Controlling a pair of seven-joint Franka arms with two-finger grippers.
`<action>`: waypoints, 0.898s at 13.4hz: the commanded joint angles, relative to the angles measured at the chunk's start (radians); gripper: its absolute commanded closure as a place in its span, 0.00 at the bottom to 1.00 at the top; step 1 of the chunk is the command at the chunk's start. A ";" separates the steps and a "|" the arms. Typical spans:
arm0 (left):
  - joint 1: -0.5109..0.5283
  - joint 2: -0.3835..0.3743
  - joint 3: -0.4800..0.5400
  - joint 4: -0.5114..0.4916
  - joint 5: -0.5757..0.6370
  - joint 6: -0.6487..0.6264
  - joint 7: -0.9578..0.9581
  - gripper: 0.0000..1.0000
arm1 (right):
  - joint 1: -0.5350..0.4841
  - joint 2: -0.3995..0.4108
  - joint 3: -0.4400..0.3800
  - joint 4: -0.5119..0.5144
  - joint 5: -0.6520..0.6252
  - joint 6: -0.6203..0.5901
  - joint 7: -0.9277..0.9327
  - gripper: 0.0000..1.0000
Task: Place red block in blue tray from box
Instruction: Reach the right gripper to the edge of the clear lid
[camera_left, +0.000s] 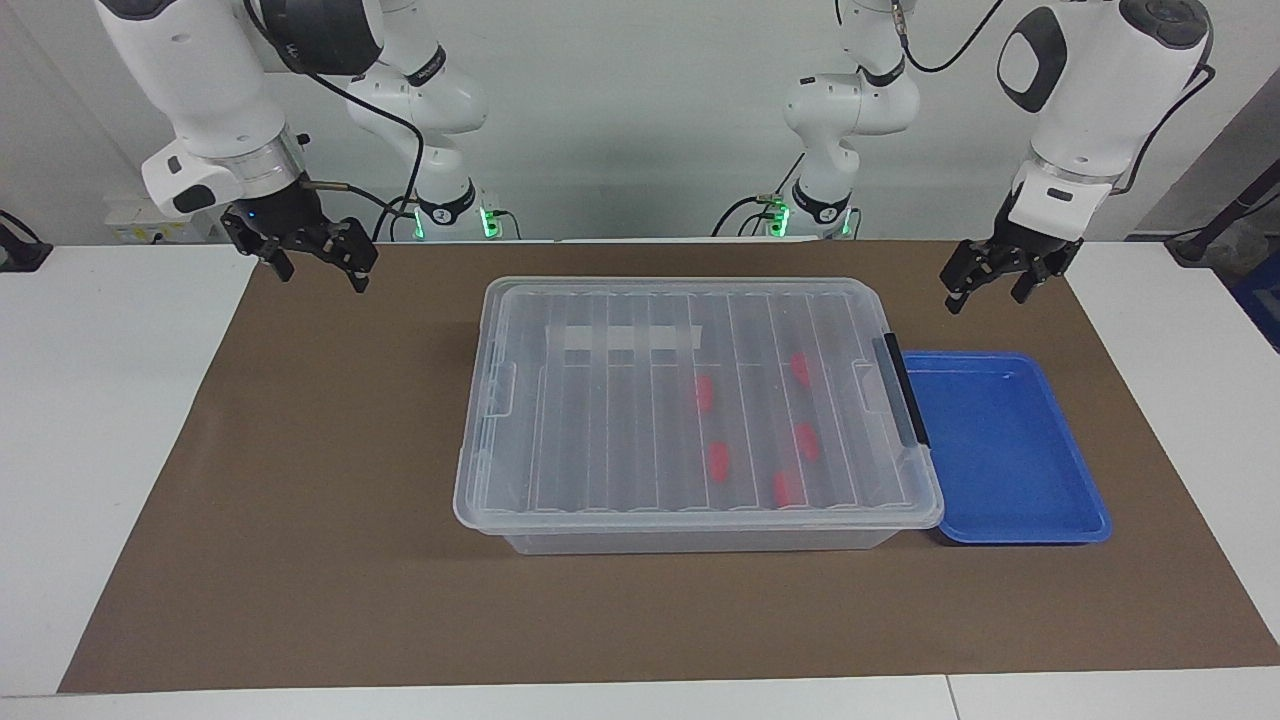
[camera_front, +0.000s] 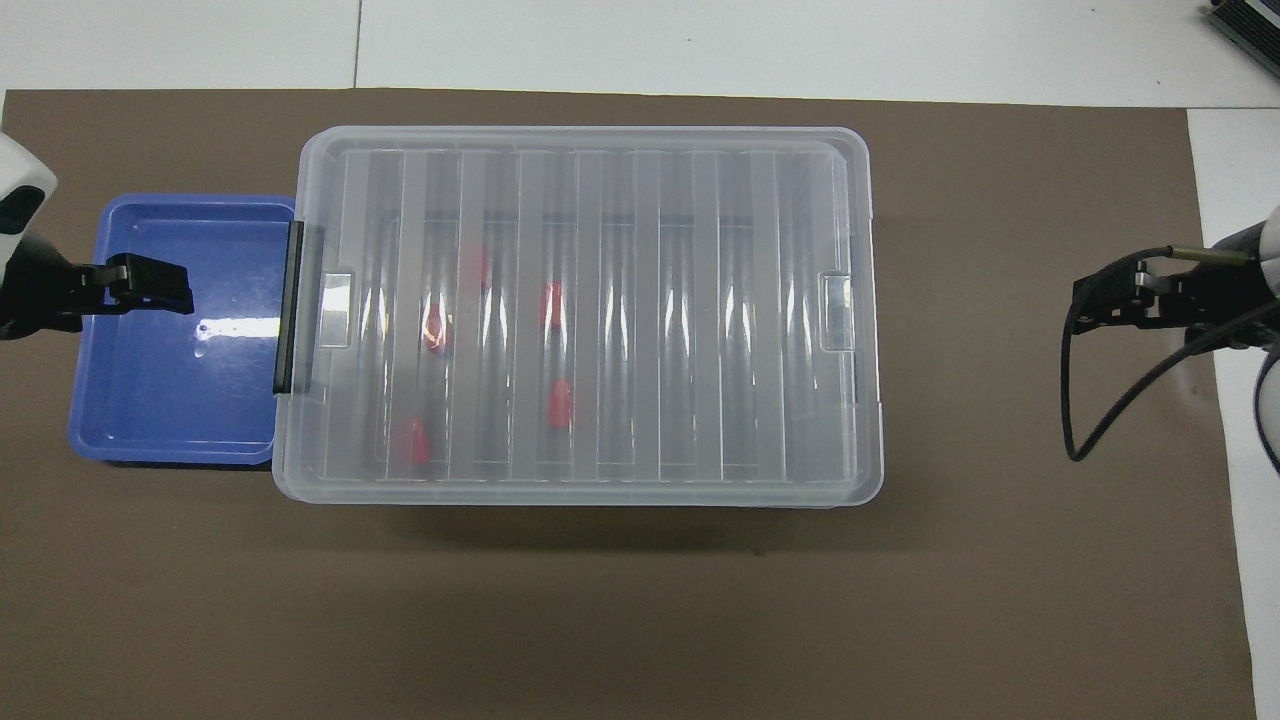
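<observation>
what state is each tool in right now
Left tool: open, holding nothing, raised near the tray.
Right tool: open, holding nothing, raised over the mat.

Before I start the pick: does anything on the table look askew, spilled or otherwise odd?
Nothing stands out. The box sits square with its lid shut, the red blocks inside it. The blue tray lies empty beside it. The left gripper and right gripper wait, holding nothing.

Brown mat (camera_left: 330, 520) covers most of the white surface (camera_left: 100, 420), frame centre. Pale wall (camera_left: 620, 120) along top. Dark object (camera_front: 1245, 20), upper right corner, possibly equipment; unclear.
</observation>
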 joint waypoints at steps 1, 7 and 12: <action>0.007 -0.029 -0.002 -0.029 -0.014 -0.003 0.005 0.00 | -0.010 -0.021 0.005 -0.029 0.048 0.009 -0.020 0.00; 0.007 -0.029 -0.002 -0.029 -0.014 -0.003 0.005 0.00 | 0.087 -0.048 0.015 -0.175 0.034 0.274 0.045 0.00; 0.007 -0.029 -0.002 -0.029 -0.014 -0.003 0.004 0.00 | 0.168 -0.031 0.015 -0.339 0.033 0.504 0.158 0.01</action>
